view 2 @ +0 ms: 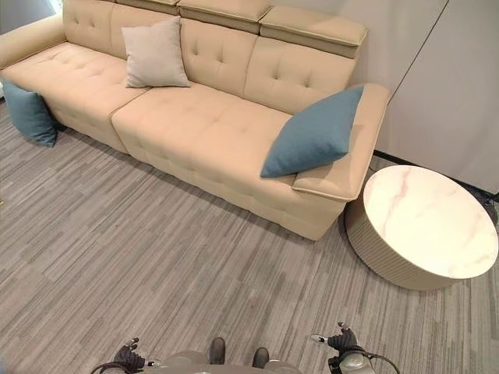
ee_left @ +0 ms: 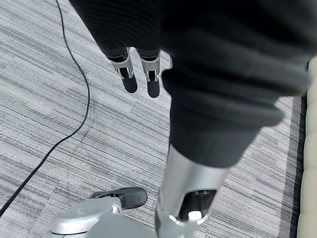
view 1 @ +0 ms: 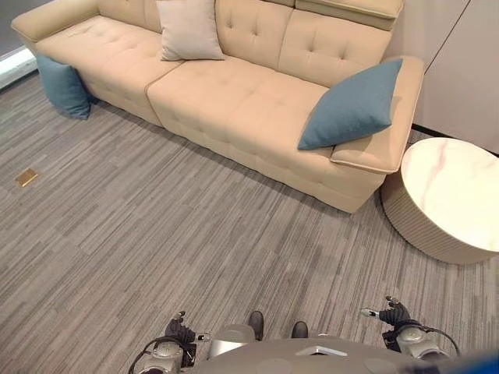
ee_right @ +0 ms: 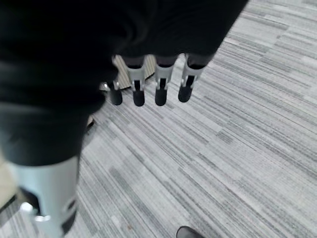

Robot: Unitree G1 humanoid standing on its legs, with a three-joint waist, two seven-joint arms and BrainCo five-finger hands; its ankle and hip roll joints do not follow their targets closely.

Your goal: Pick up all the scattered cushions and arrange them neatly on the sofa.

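A beige sofa (view 1: 234, 101) runs across the back of the room. A beige cushion (view 1: 189, 29) leans upright against its backrest. One blue cushion (view 1: 352, 105) rests tilted against the sofa's right armrest. A second blue cushion (view 1: 62, 86) stands on the floor, propped against the sofa's left end. My left hand (view 1: 181, 333) hangs low over the carpet, far from the sofa, its fingers (ee_left: 130, 75) relaxed and holding nothing. My right hand (view 1: 396, 314) hangs likewise with straight, empty fingers (ee_right: 161, 87).
A round white marble-top table (view 1: 456, 183) stands close to the sofa's right armrest. A small brass floor plate (view 1: 26, 178) lies in the grey carpet at left. White wall panels (view 2: 460, 70) rise behind the table.
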